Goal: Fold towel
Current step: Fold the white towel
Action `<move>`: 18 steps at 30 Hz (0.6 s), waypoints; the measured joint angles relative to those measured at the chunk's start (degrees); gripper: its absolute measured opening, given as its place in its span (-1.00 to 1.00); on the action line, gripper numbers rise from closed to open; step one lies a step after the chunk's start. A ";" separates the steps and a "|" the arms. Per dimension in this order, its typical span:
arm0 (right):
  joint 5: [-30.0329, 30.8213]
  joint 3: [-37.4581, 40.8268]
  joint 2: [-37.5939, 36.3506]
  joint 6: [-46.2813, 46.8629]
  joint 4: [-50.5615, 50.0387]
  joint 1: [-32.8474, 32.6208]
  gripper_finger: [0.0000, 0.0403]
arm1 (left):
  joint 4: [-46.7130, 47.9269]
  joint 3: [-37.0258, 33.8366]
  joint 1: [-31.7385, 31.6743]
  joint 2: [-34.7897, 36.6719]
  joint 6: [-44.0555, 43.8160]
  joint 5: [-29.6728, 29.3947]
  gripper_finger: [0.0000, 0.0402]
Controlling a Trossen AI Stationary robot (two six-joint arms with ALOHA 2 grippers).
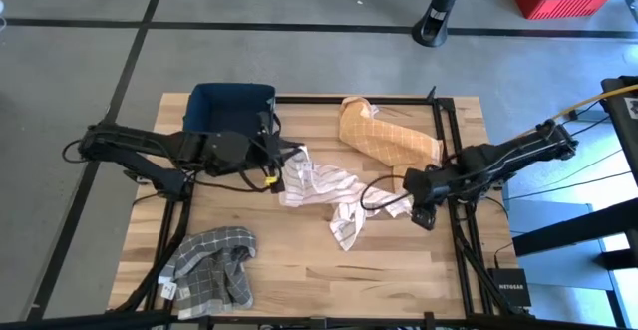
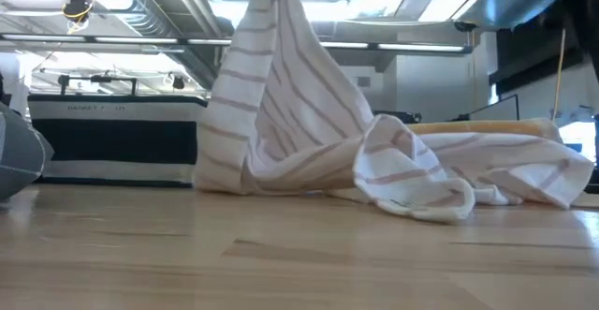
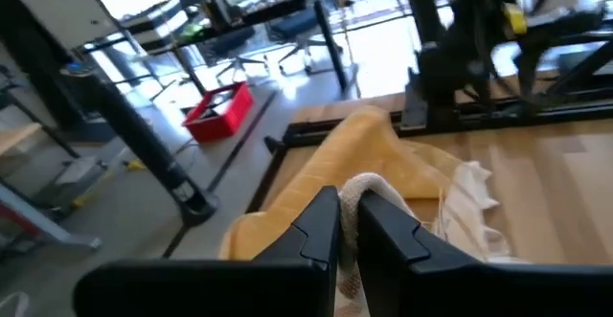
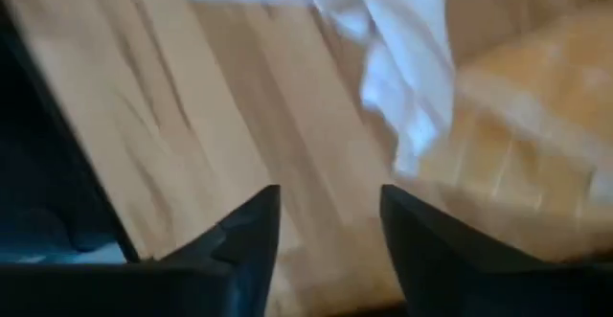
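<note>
High view: we saw the striped towel crumpled mid-table, left gripper at its left end, right gripper at its right end.

Low view: only here did the towel's left end show as lifted into a peak.

Left wrist view: fingers clenched on a towel fold, yellow cloth beyond.

Right wrist view: fingers spread apart, grasping nothing, above bare table.

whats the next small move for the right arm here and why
Probably lower the open right gripper onto the striped towel edge nearby and pinch it. The left gripper holds one corner lifted, the rest lies bunched, so a second grip would let it be spread.
</note>
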State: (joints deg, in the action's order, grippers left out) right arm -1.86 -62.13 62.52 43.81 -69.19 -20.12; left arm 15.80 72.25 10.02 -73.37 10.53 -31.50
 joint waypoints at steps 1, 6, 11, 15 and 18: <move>4.05 -1.01 -0.04 -3.42 2.87 -0.02 0.00 | -0.25 0.00 0.02 -0.57 -0.45 1.17 -0.89; 24.10 0.56 0.25 -23.47 30.31 -0.07 0.07 | -1.94 -0.02 0.07 -4.16 -2.99 4.56 -0.89; 27.88 5.21 4.59 -39.74 61.92 0.00 0.04 | -1.93 -0.04 -0.33 -8.07 -5.38 4.38 -0.89; 32.12 5.63 10.81 -44.01 74.87 0.70 0.01 | -3.37 -0.06 -0.31 -9.83 -7.10 2.77 -0.89; 36.16 5.69 15.02 -44.21 79.08 2.12 -0.01 | -4.43 -0.07 -0.04 -9.94 -7.29 2.61 -0.89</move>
State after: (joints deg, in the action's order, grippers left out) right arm 34.30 -56.45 77.54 -0.39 9.89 -18.01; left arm 11.38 72.18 9.98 -83.31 3.25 -28.88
